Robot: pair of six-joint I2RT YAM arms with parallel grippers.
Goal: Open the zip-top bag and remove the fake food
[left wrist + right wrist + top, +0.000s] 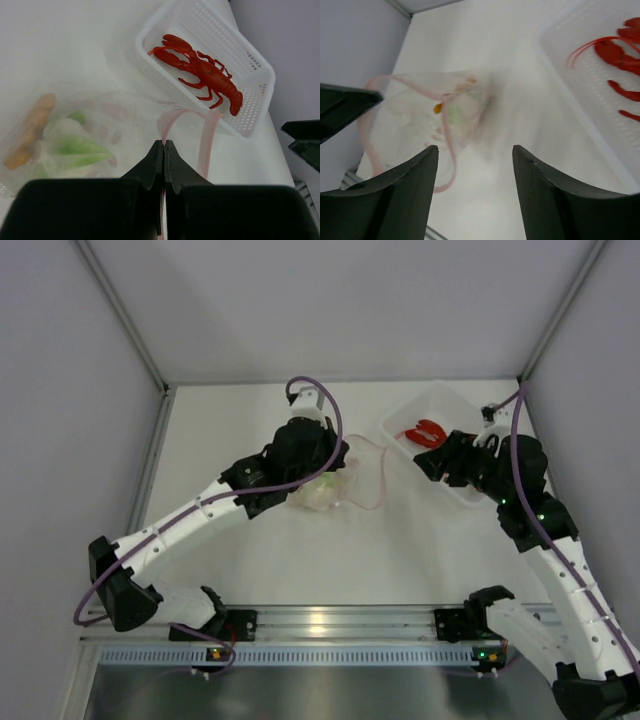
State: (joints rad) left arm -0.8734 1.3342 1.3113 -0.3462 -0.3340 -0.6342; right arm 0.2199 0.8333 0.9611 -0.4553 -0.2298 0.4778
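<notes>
- Near mid-surface [300,570], the bag [125,117] lies with its mouth gaping toward the basket [256,62]. The orange piece [31,131] and the leafy piece [75,147] sit deep at its closed end.
- Your left tool [164,149] is pinched fully together on the bag's lip, and the pink strip [207,140] appears to run between its fingers.
- Your right tool [475,167] is spread wide and holds nothing. It hovers by the basket, facing the bag's mouth.
- The lobster [202,74] lies in the basket, so I judge two pieces are left to take out.
- For this step, hold the left pinch firm with the lip raised so the mouth forms a loop. Bring the right tool straight in through it, low and slow, and close on the leafy piece, which looks the nearer of the two.
- Thin film will likely drag with the fingers. If it bunches, back out rather than push.
- Mind the basket's near rim just beside the strip, and the wall close behind your right arm.
- Open room lies on the near side of the bag, toward the bases. Withdraw that way or over the basket.
</notes>
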